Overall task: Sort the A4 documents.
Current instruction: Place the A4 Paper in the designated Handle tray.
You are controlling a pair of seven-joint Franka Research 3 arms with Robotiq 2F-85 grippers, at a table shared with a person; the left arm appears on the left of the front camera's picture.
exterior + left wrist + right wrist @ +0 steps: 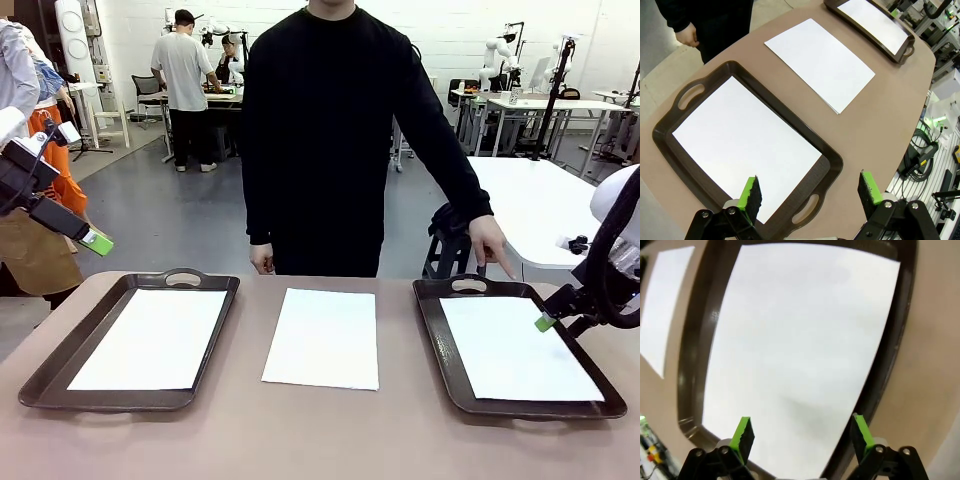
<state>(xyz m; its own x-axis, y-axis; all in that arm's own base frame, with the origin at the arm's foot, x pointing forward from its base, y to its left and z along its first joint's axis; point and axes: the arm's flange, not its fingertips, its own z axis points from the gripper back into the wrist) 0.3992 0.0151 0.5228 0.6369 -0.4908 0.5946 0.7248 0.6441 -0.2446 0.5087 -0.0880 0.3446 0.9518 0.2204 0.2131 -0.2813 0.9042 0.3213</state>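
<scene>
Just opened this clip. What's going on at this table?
Paper sorting is under way. One plain white A4 sheet lies in the left dark brown handled tray, another sheet in the matching right tray, and more white paper lies on the tan tabletop between them. The right gripper hangs open over the right tray's sheet; the left gripper is open and raised. A person's hand points at the right tray's far rim.

No readable text or labels

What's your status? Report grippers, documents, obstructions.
Left gripper open, raised, facing left tray. Right gripper open, above right sheet in right tray. Middle sheet outside trays. Person's hand at right tray's far rim.
</scene>
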